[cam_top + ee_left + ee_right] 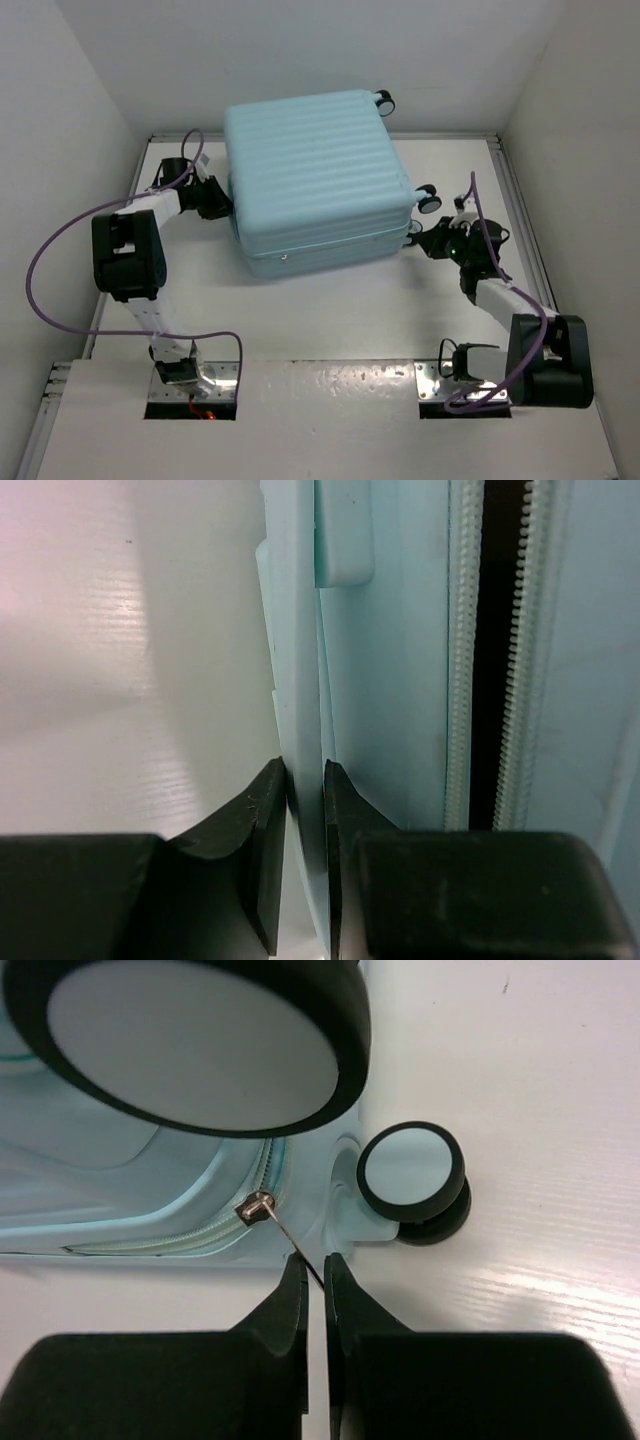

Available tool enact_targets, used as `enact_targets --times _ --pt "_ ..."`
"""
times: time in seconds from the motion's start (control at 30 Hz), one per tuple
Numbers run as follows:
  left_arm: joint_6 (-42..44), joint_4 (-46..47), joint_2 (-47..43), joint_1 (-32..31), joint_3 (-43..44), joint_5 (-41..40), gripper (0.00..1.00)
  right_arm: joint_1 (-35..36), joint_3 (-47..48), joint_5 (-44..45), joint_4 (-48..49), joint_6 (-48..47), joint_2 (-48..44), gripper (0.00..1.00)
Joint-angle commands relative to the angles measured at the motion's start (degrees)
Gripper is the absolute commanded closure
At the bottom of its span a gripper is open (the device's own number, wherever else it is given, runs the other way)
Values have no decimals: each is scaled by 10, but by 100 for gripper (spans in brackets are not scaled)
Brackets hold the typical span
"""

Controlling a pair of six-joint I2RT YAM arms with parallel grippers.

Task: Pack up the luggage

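- Looking down from the overhead camera, I see the suitcase [318,180] lying flat on the white table [330,320], at the middle toward the far side, between my two arms.
- Its shell is a pale aqua-blue, hard and ribbed, with ridges running across the top face and rounded corners.
- Small black wheels [429,198] with white faces stick out from its right end.
- The two halves lie one on the other, but on the left wrist camera the zipper [495,680] is undone: the two rows of teeth stand apart with a dark gap between them.
- My left gripper [305,810] is at the suitcase's left side, its fingers pinching a thin aqua handle from both sides.
- My right gripper [313,1278] is at the near right corner by the wheels, fingers pressed together on the thin metal zipper pull [285,1240], which runs from the slider [257,1207] down into the fingertips.
- On the right wrist camera one wheel fills the upper left, and a second one rests on the table just right of the slider.
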Motion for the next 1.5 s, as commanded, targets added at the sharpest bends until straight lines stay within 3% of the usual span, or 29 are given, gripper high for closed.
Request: enact_targets --times 0.0,0.4,0.63,0.83,1.17,1.47 --pt "91 -92 57 86 6 -168 100 -62 54 150 75 -17 34 100" --pt "112 -118 160 86 145 -185 100 -91 157 80 136 -20 176 100" --pt "130 -134 215 75 232 -199 100 -97 255 40 161 -41 304 100" --pt "136 -139 253 69 285 -204 100 -95 390 34 166 -62 426 100" --pt "141 -150 322 58 373 -212 100 -78 718 45 100 -54 630 100" --pt "147 -155 333 58 404 -197 100 -45 878 60 75 -73 753 100"
